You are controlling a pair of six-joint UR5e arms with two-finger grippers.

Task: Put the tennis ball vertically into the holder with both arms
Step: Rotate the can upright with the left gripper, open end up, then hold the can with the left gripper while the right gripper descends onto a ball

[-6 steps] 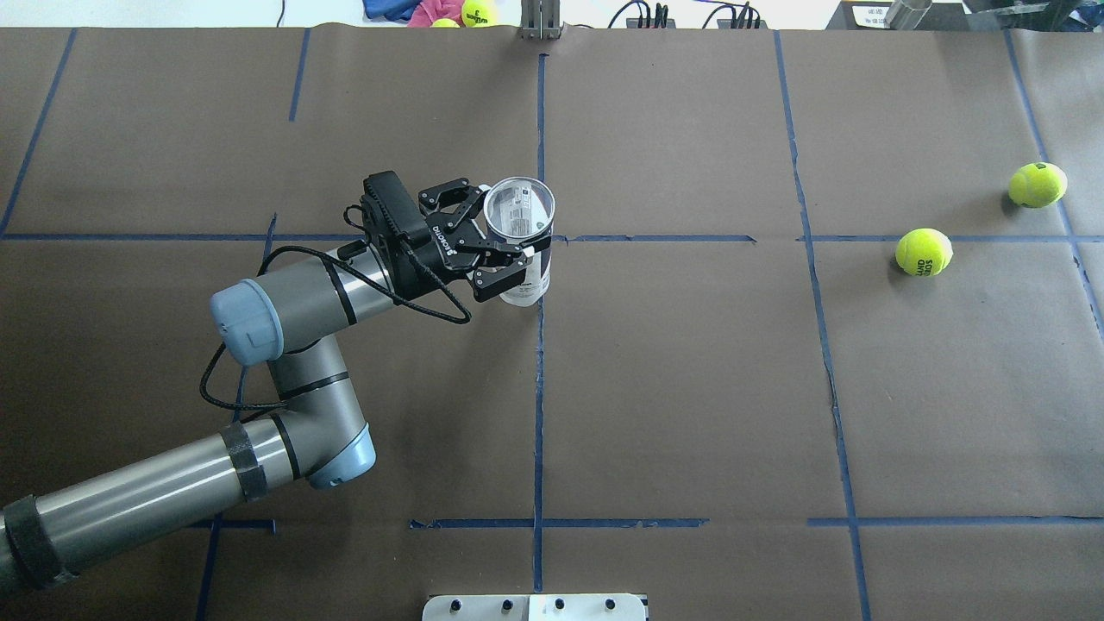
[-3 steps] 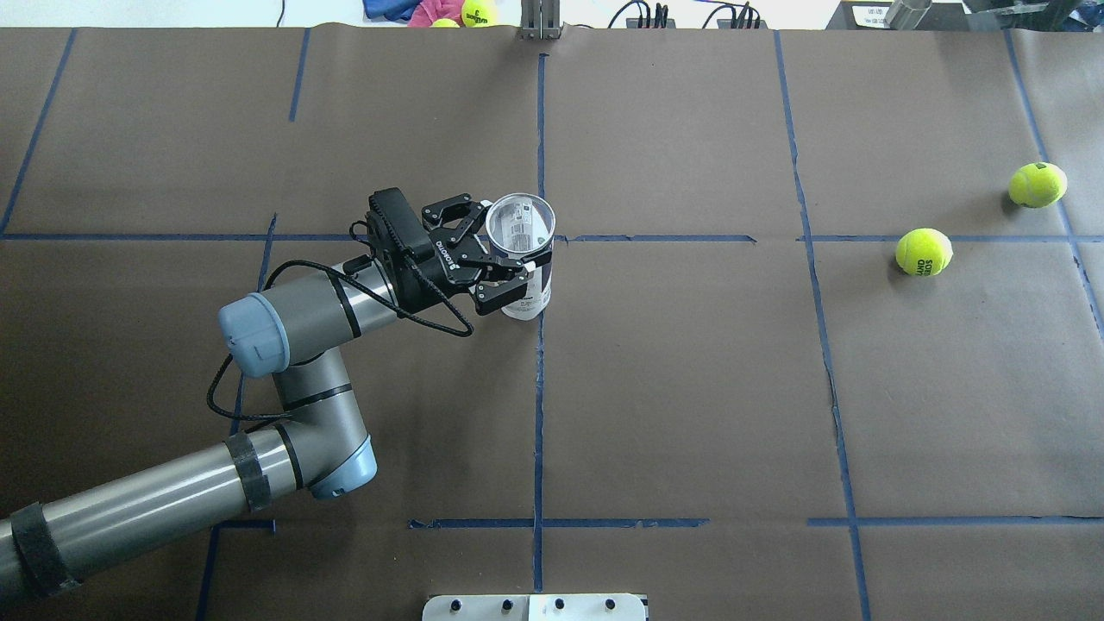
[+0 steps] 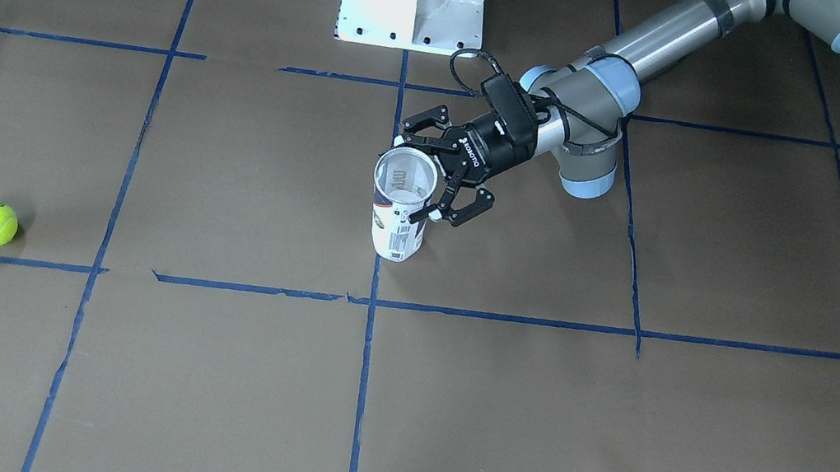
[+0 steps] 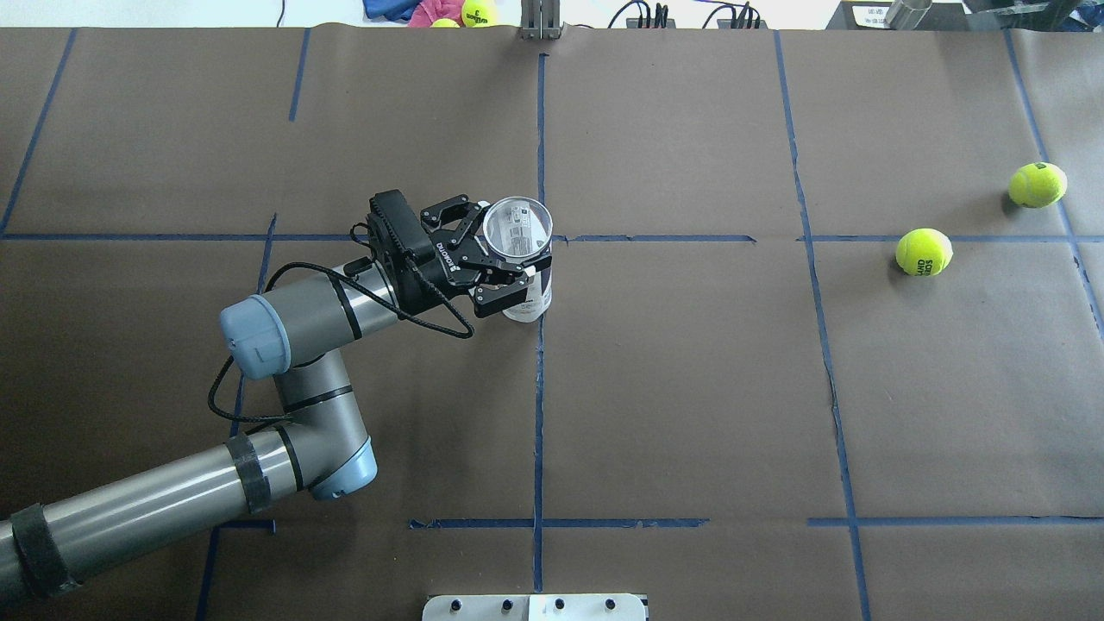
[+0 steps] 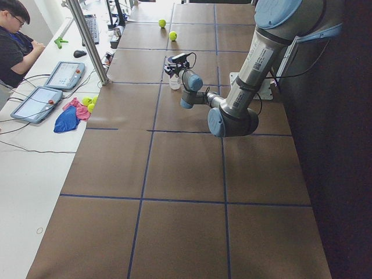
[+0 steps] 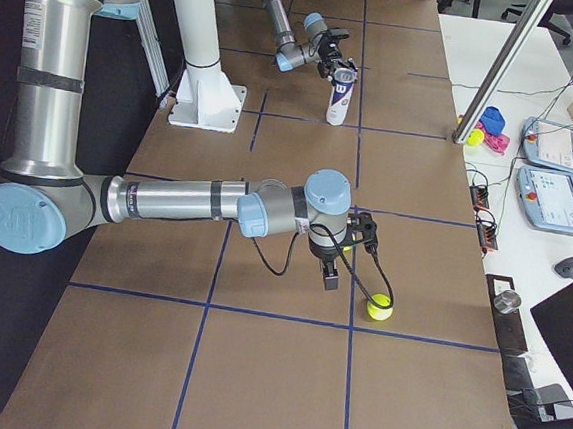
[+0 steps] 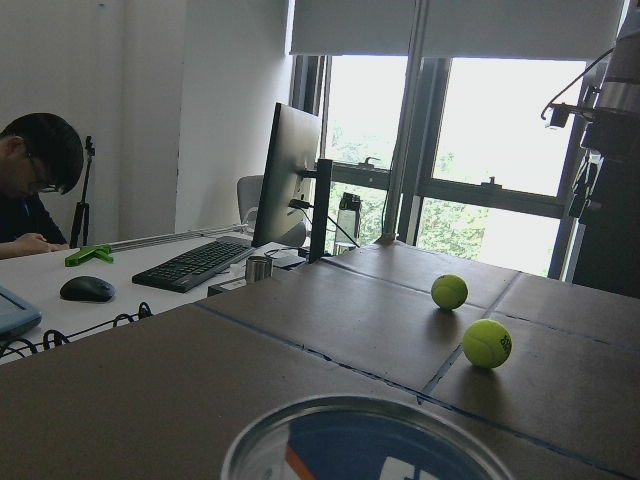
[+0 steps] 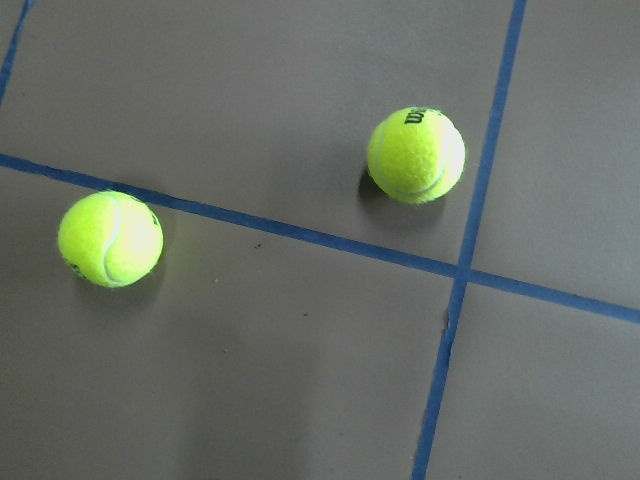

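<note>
Left gripper (image 4: 507,259) open around upright holder (image 3: 395,236).
Right gripper (image 6: 329,275) hangs near tennis ball (image 6: 380,306); it is open.

The tennis ball (image 4: 924,252) is yellow-green with dark lettering, the holder (image 3: 395,236) clear, white and navy, the table (image 4: 690,388) brown, blue-lined.

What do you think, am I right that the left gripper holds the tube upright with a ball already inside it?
Not quite: the tube is empty, as the overhead view shows. The left gripper is open around it as it stands upright; both balls lie on the table.
</note>
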